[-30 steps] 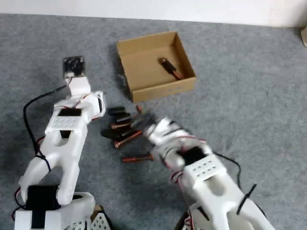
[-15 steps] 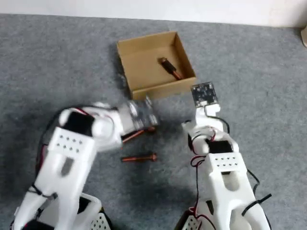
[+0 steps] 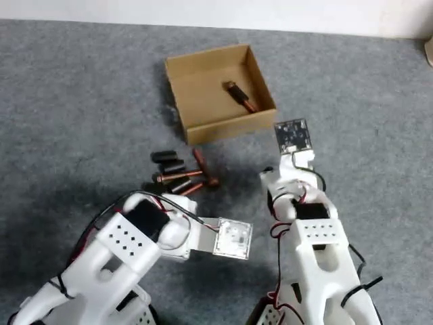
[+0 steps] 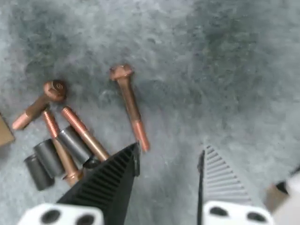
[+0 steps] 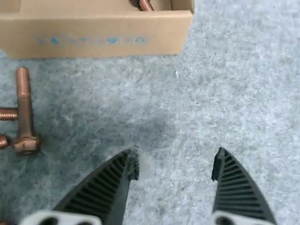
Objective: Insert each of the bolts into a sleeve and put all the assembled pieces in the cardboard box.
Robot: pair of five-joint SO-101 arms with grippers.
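Copper-coloured bolts (image 3: 177, 176) and black cylindrical sleeves (image 3: 167, 157) loose on grey surface (image 3: 365, 101) beside brown cardboard box (image 3: 230, 126); one assembled piece (image 3: 240, 96) inside. Left jaws wide, right jaws wide, both empty. Step, likely: bolt pickup. Next: left jaws lower over nearest bolt (image 4: 130, 107).

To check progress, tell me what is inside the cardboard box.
One assembled piece lies inside the cardboard box: a copper bolt in a dark sleeve, near its right wall. The box's front wall hides the strip of floor just behind it.

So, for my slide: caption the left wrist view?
Open left gripper near loose copper bolts and dark sleeves on grey carpet.
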